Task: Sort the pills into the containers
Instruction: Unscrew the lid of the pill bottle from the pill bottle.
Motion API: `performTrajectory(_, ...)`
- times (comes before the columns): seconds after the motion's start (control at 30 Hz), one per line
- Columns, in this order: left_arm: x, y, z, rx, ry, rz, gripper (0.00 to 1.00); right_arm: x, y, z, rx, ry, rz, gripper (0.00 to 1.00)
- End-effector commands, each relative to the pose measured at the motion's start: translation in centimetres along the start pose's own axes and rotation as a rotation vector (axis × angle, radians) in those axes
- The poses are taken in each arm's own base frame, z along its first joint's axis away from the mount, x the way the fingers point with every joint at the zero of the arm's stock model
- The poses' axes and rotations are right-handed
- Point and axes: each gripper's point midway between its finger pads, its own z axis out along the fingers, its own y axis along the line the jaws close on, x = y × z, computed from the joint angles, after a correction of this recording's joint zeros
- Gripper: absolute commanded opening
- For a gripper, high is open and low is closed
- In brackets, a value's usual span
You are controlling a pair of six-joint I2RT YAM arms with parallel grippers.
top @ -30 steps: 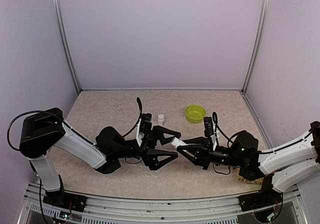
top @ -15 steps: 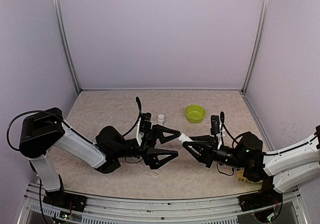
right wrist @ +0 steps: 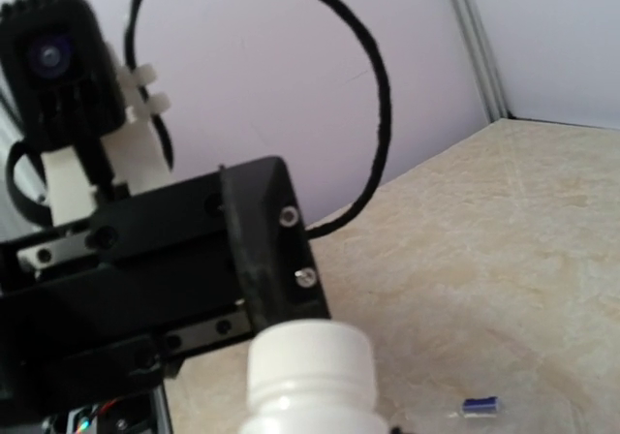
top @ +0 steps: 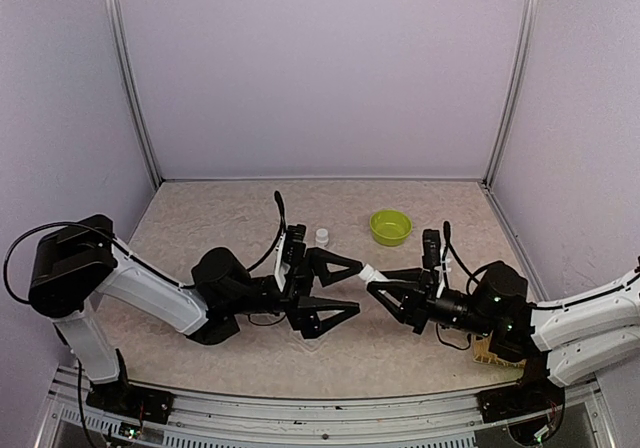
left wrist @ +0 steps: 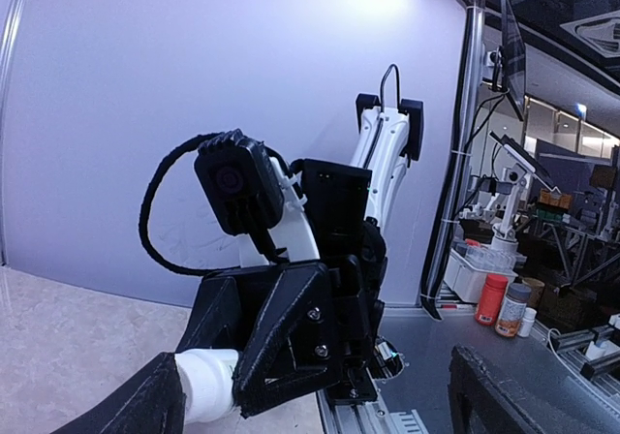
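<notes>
My right gripper [top: 385,286] is shut on a small white bottle [top: 371,276] and holds it above the table, cap pointing left. The bottle also shows in the right wrist view [right wrist: 310,376] and the left wrist view [left wrist: 205,384]. My left gripper [top: 357,286] is open, its two fingers spread just left of the cap and not touching it. A second white bottle [top: 322,236] stands upright behind them. No pills show. A scrap of clear plastic with a blue mark [right wrist: 480,405] lies on the table; I cannot tell whether it is the pill box.
A lime-green bowl [top: 390,226] stands at the back right. A yellowish object [top: 488,353] lies by the right arm's base. Metal posts [top: 135,88] and walls enclose the beige table [top: 200,218].
My right gripper has carried the white bottle a little right, away from the left gripper's open fingers. The left gripper has barely moved.
</notes>
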Motion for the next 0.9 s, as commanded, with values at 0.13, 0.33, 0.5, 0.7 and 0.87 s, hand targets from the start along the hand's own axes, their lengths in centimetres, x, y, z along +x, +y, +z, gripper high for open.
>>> performTrajectory(0.13,-1.6,-0.1,-1.3,0.028,0.031,0.084,0.86,-1.1,4.7,0.6,-0.258,0.021,-0.040,0.26)
performTrajectory(0.33,-1.9,-1.7,-1.2,0.127,0.053,0.121,0.70,-1.1,6.3,0.9,-0.358,0.031,0.012,0.26)
performTrajectory(0.5,-1.6,-2.2,-1.2,0.151,0.066,0.120,0.57,-1.2,7.0,0.9,-0.404,0.029,0.033,0.26)
performTrajectory(0.7,-1.5,-2.3,-1.4,0.152,0.062,0.113,0.34,-1.0,7.0,1.1,-0.408,0.035,0.041,0.26)
performTrajectory(0.87,-1.5,-2.0,-1.3,0.122,0.056,0.101,0.21,-0.9,6.8,1.3,-0.398,0.036,0.040,0.26)
